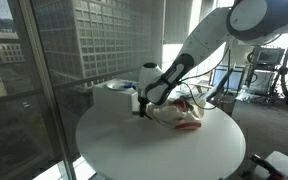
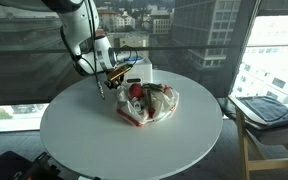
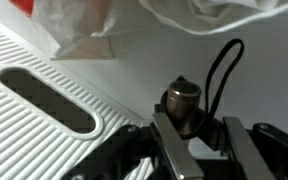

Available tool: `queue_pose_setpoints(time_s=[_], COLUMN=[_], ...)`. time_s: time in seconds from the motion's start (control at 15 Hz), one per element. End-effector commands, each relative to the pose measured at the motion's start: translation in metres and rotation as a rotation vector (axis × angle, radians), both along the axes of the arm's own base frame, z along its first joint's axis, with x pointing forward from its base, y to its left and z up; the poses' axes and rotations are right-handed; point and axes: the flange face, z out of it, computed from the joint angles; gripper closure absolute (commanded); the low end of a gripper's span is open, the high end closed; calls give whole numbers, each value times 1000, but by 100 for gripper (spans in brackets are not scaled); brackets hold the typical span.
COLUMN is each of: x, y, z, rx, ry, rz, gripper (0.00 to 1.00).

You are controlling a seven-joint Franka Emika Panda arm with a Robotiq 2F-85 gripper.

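In the wrist view a small dark bronze cylinder (image 3: 182,100) with a black cord loop (image 3: 225,62) is held just above the white table between my gripper's (image 3: 202,125) fingers. The left finger (image 3: 174,140) lies against the cylinder. The right finger (image 3: 236,145) is closed against it too. In both exterior views the gripper (image 1: 139,103) (image 2: 106,86) is low over the round white table (image 1: 164,150) (image 2: 134,145), right beside a crumpled clear plastic bag (image 1: 180,113) (image 2: 149,103) holding red and white items.
A white ribbed plate with a long slot (image 3: 44,95) lies just left of the gripper. The bag's edge (image 3: 104,25) hangs at the top of the wrist view. A white box (image 1: 114,90) stands at the table's window side. A wooden chair (image 2: 269,110) is beside the table.
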Motion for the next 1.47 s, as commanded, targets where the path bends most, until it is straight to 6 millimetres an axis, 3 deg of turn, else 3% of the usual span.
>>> queue_pose_setpoints(time_s=[0.0, 0.2, 0.33, 0.47, 0.6, 0.8, 1.13, 1.4], x=[-26, -49, -66, -85, -94, -107, -132, -137], y=[2, -13, -36, -65, -98, -131, -154, -174], z=[64, 105, 120, 122, 117, 97, 63, 51], rx=[-23, -71, -124, -178, -213, -211, -118, 4], ry=[-62, -145, -190, -223, -278, -321, -301, -314], rz=[-184, -312, -395, -493, -588, -754, -885, -894], gripper=[91, 91, 90, 89, 90, 89, 89, 89])
